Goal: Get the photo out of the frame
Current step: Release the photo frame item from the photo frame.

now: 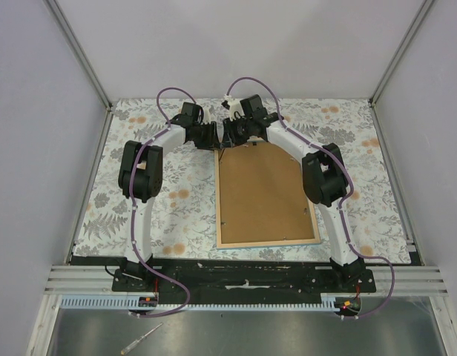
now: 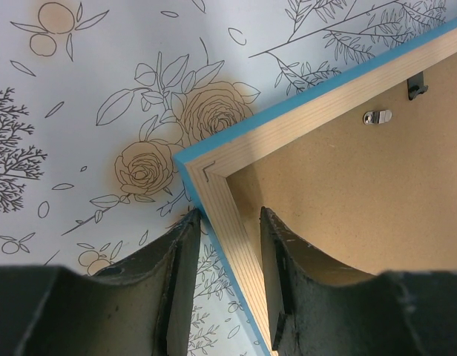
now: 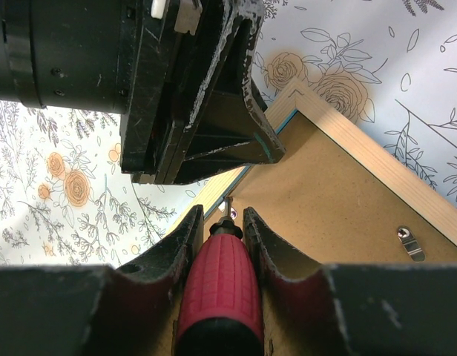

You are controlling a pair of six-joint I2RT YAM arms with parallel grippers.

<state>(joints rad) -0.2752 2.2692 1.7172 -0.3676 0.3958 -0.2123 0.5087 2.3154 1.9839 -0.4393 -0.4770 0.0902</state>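
- Nearest to the arm bases, well behind both pairs of fingers, a thin pen-like tool (image 1: 142,341) lies on a grey metal surface.
- Next comes the desk (image 1: 176,200), with a flowered cover on it.
- The frame (image 1: 269,243) lies flat and face down on this cover. Its wood-coloured back is up and a blue edge shows along its outer side. It reaches from the near part of the desk up to the fingers.
- The photo (image 1: 265,193) sits inside the frame, face down. Only its brown board back shows; the picture side is hidden.
- A small silver clip (image 2: 377,116) lies on the board, beyond the left fingers, and a black hook (image 2: 416,83) is a little farther.
- The left fingers (image 2: 185,252) stand at the far left corner of the frame with a narrow gap. One finger is outside the blue edge, the other is over the board, and the rail is between them. I cannot tell if they press it.
- The right fingers (image 3: 185,245) are closed on a red tool (image 3: 217,289) with a ribbed handle. Its tip points at the inner edge of the frame, just beside the left fingers.
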